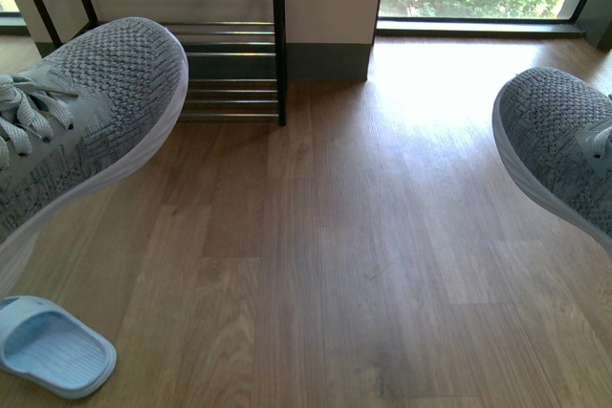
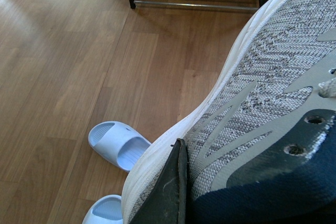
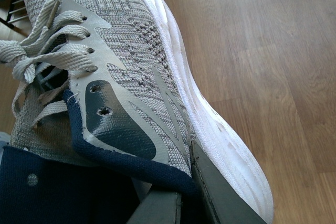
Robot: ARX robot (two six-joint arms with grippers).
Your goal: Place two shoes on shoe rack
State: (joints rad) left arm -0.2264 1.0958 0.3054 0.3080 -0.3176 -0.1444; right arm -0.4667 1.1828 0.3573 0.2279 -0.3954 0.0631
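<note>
1. The front view shows no arm at all. It shows only the left shoe (image 1: 86, 112) and the right shoe (image 1: 559, 140), both up in the air over the wood floor (image 1: 335, 255). Both are cut off at the picture's edges, so their heels are hidden.
2. In the left wrist view, the left gripper (image 2: 199, 182) shows just one dark finger (image 2: 170, 192). It presses on the outside of the left shoe's heel wall. The other finger is hidden, maybe inside the shoe. The gripper holds this shoe.
3. In the right wrist view, the right gripper (image 3: 178, 192) clamps the right shoe's dark blue collar, with one grey finger (image 3: 220, 192) outside. The inner finger is hard to make out.
4. The shoe rack (image 1: 229, 45) stands far ahead of the left gripper, past the shoe's toe. Its top is cut off.
5. Only the left wrist view shows two pale blue slippers (image 2: 118, 144) on the floor below the gripper. The front view shows one.
6. The right wrist view and the front view show the pale laces (image 3: 47, 56) clearly.
</note>
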